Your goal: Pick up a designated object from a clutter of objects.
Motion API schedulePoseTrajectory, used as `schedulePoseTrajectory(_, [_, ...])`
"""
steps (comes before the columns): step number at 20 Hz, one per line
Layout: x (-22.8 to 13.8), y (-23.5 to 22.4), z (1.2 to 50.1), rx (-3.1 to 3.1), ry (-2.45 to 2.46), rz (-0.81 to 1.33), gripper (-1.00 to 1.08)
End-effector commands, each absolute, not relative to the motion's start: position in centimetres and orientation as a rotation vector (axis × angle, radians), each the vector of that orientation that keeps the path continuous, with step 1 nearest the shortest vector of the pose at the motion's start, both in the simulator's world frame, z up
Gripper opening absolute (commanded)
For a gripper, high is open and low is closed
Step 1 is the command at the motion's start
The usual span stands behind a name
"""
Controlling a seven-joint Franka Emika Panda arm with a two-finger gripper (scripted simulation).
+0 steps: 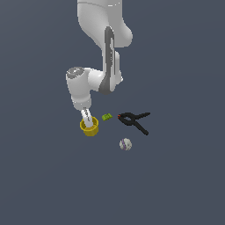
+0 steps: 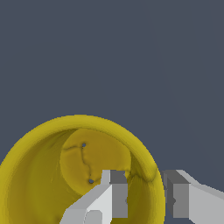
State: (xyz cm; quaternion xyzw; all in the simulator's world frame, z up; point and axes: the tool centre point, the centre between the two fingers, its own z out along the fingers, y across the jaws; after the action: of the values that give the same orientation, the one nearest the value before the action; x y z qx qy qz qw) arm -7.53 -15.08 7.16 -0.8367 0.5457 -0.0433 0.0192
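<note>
The yellow cup (image 1: 89, 127) stands upright at the exterior view's left end of the clutter. My gripper (image 1: 88, 117) comes down from above onto its rim. In the wrist view one finger (image 2: 114, 194) is inside the yellow cup (image 2: 48, 175) and the other finger (image 2: 178, 194) is outside it. The cup's wall is pinched between them, so my gripper (image 2: 146, 199) is shut on the cup. The cup looks level with the other items.
A tiny green block (image 1: 107, 117) lies just to the exterior view's right of the cup. Beyond it lies a black spring clamp (image 1: 135, 121) with a red tip. A whitish ball (image 1: 125, 143) rests nearer the camera. All sit on a flat dark grey surface.
</note>
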Motion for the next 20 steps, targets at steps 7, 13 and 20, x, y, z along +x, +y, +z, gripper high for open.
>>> schedulePoseTrajectory(7, [-7.6, -15.1, 7.1, -2.596, 1.696, -0.133, -1.0])
schedulePoseTrajectory(13, [-7.3, -14.9, 7.8, -2.597, 1.693, -0.135, -1.0])
schedulePoseTrajectory(20, [-6.2, -14.2, 10.5, -2.597, 1.695, -0.135, -1.0])
